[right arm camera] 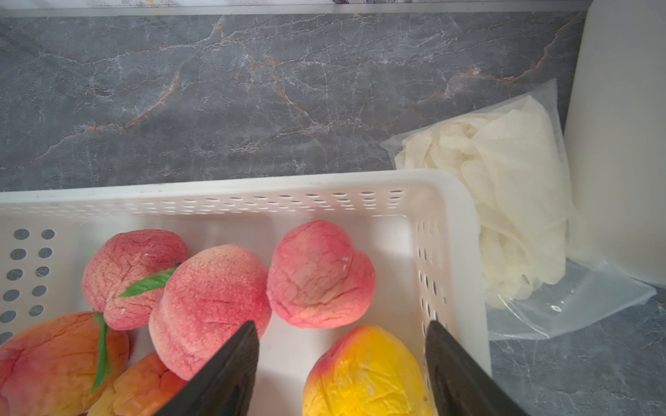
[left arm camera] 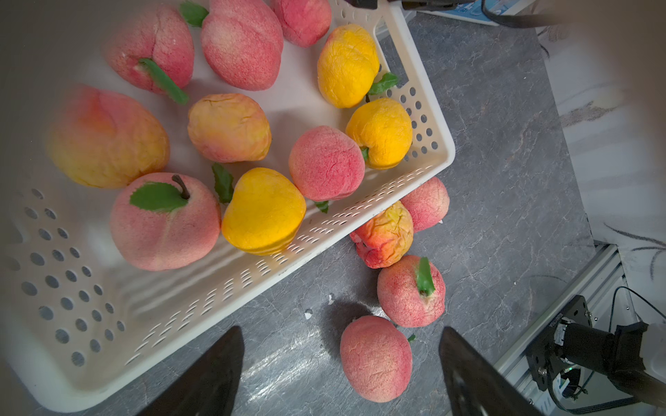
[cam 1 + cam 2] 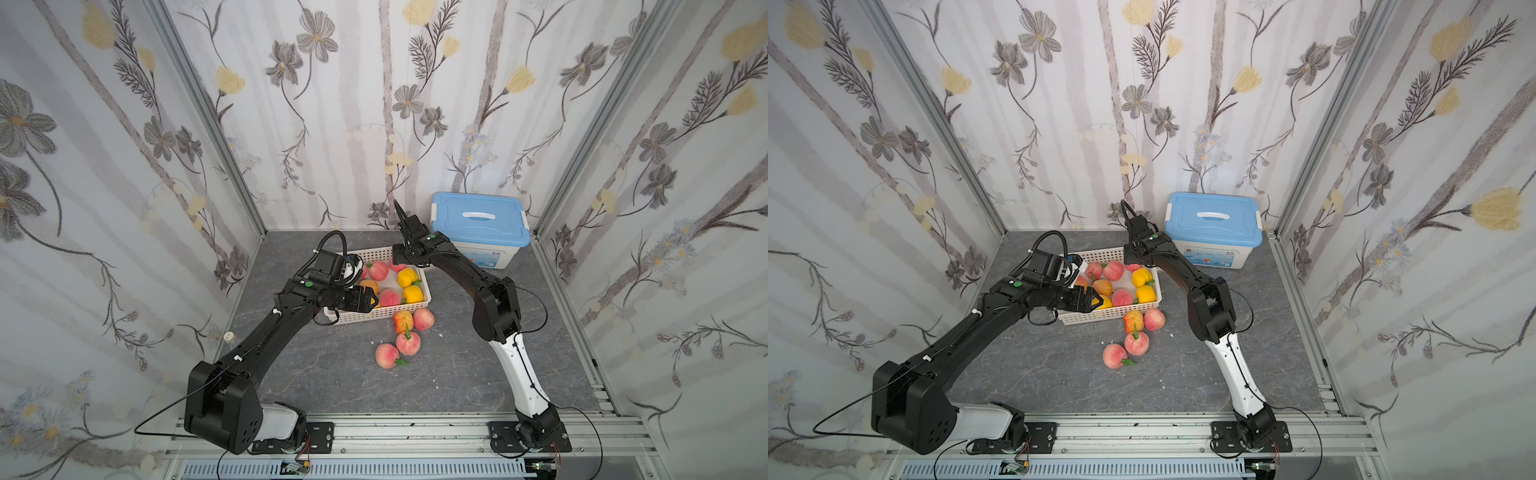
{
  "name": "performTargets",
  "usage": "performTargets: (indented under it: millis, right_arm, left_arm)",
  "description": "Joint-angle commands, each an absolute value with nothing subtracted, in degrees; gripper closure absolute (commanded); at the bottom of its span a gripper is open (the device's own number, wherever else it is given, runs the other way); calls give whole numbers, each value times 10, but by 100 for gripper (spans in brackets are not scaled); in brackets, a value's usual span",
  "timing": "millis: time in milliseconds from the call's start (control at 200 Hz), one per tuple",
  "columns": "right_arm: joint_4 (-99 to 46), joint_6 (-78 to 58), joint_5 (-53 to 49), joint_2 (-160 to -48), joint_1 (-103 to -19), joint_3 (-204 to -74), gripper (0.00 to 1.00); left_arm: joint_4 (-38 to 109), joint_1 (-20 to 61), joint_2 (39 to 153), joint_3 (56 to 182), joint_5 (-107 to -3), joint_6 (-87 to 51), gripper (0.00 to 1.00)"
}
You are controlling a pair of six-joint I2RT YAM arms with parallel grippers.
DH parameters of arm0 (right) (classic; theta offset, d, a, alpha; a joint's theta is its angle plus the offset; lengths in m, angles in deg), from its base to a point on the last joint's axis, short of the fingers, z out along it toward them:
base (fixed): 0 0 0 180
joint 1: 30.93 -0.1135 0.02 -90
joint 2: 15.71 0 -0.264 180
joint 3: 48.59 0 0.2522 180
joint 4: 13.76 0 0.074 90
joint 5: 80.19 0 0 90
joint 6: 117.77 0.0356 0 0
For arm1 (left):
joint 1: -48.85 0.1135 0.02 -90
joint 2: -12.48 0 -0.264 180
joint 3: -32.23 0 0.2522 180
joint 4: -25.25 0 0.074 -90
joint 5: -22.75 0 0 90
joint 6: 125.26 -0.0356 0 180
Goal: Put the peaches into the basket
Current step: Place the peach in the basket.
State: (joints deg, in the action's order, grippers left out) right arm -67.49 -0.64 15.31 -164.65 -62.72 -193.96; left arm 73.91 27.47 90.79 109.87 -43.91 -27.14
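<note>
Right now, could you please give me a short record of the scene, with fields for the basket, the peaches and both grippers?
basket: white, perforated, on the grey table
peaches inside: most of them, pink and yellow
peaches outside: four, on the table by the basket's near corner
left gripper: open, empty, by the basket's near side
right gripper: open, above the basket's far corner
other: blue-lidded box behind; bag of gloves beside the basket
</note>
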Motion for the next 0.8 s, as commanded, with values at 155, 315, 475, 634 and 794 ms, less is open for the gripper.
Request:
performTargets:
  millis: [155,315,475,634,794]
  right_arm:
    - [-670,-3,144,-1624,-629,-1944,27]
    - [-679,-17,145,-1587,-635,-1938,27]
    - [-654,-31,150,-1514,-645,-1869,26]
    - [-584,-48,135,-1410,-649,-1724,25]
    - [-512,-62,129,-1297,-650,-1567,25]
  left_arm:
    - [731,275,908,1102,-436,-273,14]
    - [730,275,906,1101,-436,-273,14]
    - [729,276,905,1100,-436,-272,14]
    - [729,275,905,1100,-433,-272,14]
    - [728,275,906,1100,-433,-272,14]
